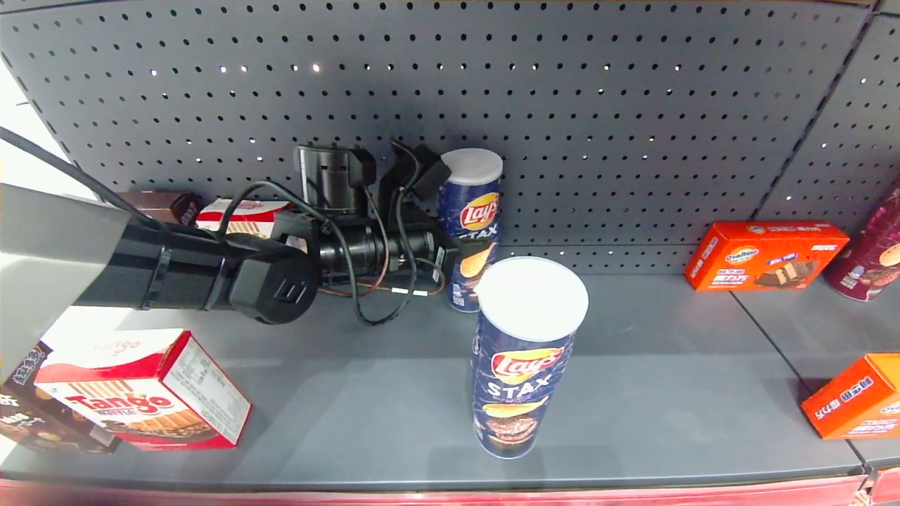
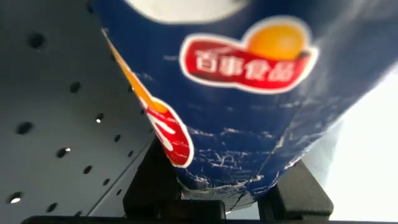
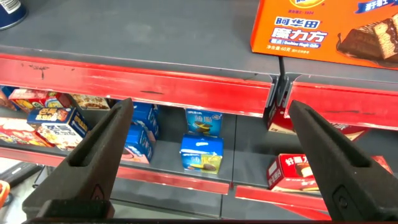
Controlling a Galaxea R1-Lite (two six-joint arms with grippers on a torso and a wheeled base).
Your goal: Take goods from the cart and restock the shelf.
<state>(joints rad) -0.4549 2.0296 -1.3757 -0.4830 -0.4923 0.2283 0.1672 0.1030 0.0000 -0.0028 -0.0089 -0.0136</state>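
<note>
Front chip can (image 1: 524,358) stands upright near the shelf (image 1: 668,393) edge, white lid on, apart from everything else. Right behind it is the back chip can (image 1: 470,211), same blue type, upright and close to the pegboard (image 1: 598,105). Left gripper (image 1: 470,256) comes in from the left and is clenched around this back can's lower half; in the wrist view the black fingers (image 2: 155,186) sit either side of the can body (image 2: 249,112). Red-and-white wafer box (image 1: 144,397) lies at the front left, with a dark box (image 1: 35,414) touching its left side. Orange box (image 1: 766,254) sits at the back right, maroon can (image 1: 872,253) just beside it. Right gripper (image 3: 211,162) hangs below, spread wide with nothing between its fingers, facing the red shelf strip (image 3: 137,78) and lower shelves holding blue boxes (image 3: 202,146).
</note>
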